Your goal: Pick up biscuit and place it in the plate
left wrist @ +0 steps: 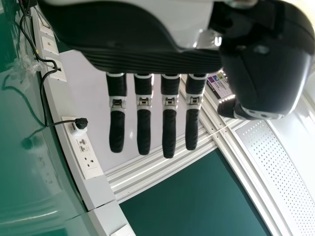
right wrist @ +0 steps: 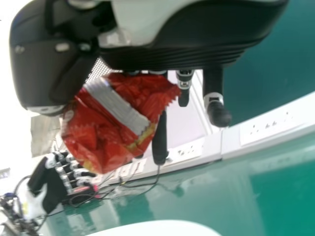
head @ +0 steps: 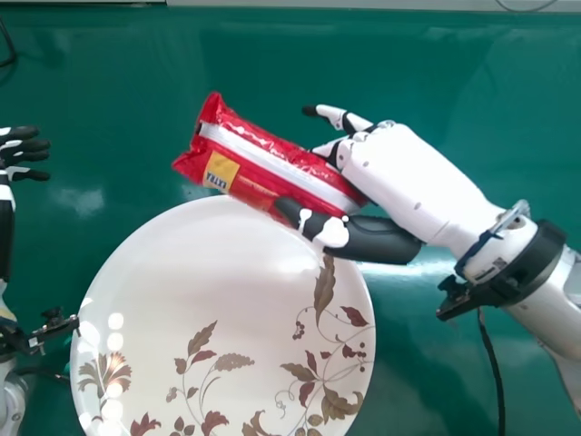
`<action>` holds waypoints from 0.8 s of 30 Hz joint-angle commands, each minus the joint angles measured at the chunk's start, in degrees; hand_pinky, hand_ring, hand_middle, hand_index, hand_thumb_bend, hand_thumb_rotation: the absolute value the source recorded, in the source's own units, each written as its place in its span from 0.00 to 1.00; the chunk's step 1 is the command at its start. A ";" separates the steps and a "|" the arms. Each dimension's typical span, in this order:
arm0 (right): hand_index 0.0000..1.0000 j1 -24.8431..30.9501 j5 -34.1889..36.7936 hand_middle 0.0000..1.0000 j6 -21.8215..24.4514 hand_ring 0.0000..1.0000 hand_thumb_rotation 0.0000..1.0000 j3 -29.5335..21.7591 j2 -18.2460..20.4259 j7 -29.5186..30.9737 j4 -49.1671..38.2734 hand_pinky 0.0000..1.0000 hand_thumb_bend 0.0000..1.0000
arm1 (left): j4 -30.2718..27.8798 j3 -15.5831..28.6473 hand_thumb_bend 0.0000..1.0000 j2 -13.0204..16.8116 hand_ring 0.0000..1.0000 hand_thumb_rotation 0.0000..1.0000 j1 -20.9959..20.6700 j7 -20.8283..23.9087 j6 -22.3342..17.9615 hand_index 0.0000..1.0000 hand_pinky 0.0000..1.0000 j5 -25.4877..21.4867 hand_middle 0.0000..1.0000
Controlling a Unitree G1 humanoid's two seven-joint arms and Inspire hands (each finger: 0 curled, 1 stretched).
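Pinching the red biscuit packet [head: 245,136] between its thumb [head: 363,238] and fingers, the right robot hand [head: 399,173] holds it up off the desk [head: 109,73], at the far rim of the plate [head: 213,263]. The packet tilts: its free crimped end points toward the left and away from the robot, and the gripped end sits lower, by the palm. A pale band [head: 272,165] runs along the packet, with a yellow patch [head: 221,171] close to the free end. The thumb lies along the near side of the wrapper, with the plate's rim beneath it in the head view, while one finger sticks out past the far side, clear of the wrapper. In the right wrist view the crumpled packet end faces the camera, and a fingertip [right wrist: 216,110] hangs apart from it. The left robot hand [head: 23,147] is at the left edge of the head view, well apart from the packet; its fingers [left wrist: 169,132] are straight and slightly spread, with nothing between them. The plate is white and round, decorated with brown and dark red leaves [head: 336,404], and rests on the glossy green desk. A white socket strip [left wrist: 88,157] runs along the desk's edge, a black plug [left wrist: 81,124] fitted in it, its cable trailing off beside the strip.
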 commanded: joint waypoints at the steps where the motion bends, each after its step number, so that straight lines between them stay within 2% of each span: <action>1: 0.48 1.54 1.53 0.47 -2.04 0.43 0.00 0.81 0.49 -0.29 0.52 0.07 0.51 | -0.96 -0.42 0.27 -0.01 0.63 0.52 0.58 -0.37 0.81 0.70 0.51 0.04 0.63; 7: 0.48 3.26 -0.15 0.47 -3.80 0.43 0.00 3.09 0.65 0.36 1.53 0.06 0.51 | -2.38 -0.98 0.28 -0.47 0.64 0.54 0.94 0.08 1.93 0.70 0.53 0.74 0.64; 14: 0.48 4.72 -0.36 0.47 -4.78 0.44 0.00 5.14 1.09 0.50 3.38 0.06 0.51 | -2.35 -0.76 0.30 -0.35 0.64 0.57 1.53 -0.13 1.38 0.70 0.54 0.58 0.65; 20: 0.48 5.57 -0.75 0.47 -4.58 0.43 0.00 6.79 0.76 2.06 4.12 0.06 0.51 | -2.76 -0.64 0.27 -0.41 0.65 0.55 1.89 0.04 1.56 0.70 0.53 0.68 0.65; 24: 0.48 6.04 -1.68 0.47 -3.76 0.44 0.00 7.36 1.03 2.47 4.15 0.07 0.51 | -2.53 -0.75 0.29 -0.28 0.66 0.55 1.73 -0.36 1.44 0.71 0.55 -0.19 0.66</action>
